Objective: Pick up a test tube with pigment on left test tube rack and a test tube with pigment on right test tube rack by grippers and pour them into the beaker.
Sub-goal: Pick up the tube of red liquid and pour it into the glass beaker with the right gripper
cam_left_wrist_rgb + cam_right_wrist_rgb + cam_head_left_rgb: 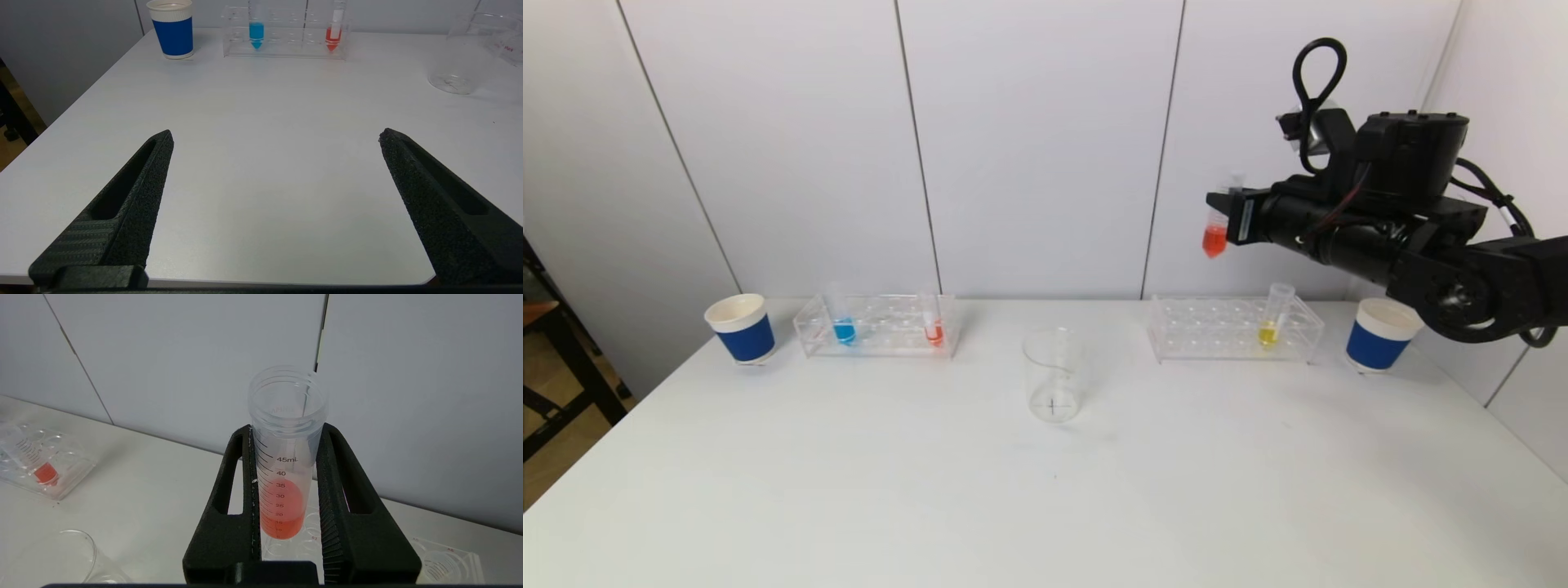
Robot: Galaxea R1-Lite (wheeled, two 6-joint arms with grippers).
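My right gripper (1223,214) is raised well above the right test tube rack (1209,328), shut on a test tube with red pigment (1215,235). In the right wrist view the tube (286,465) stands upright and uncapped between both fingers (241,490). A tube with yellow pigment (1269,325) remains in the right rack. The left rack (886,325) holds a blue tube (843,328) and a red tube (934,330). The clear beaker (1054,374) stands at the table's middle, with no pigment in it. My left gripper (276,134) hangs open over the table's near side, holding nothing.
A blue paper cup (742,328) stands left of the left rack and another (1376,335) right of the right rack. A white wall runs close behind the racks. Dark furniture (556,359) stands past the table's left edge.
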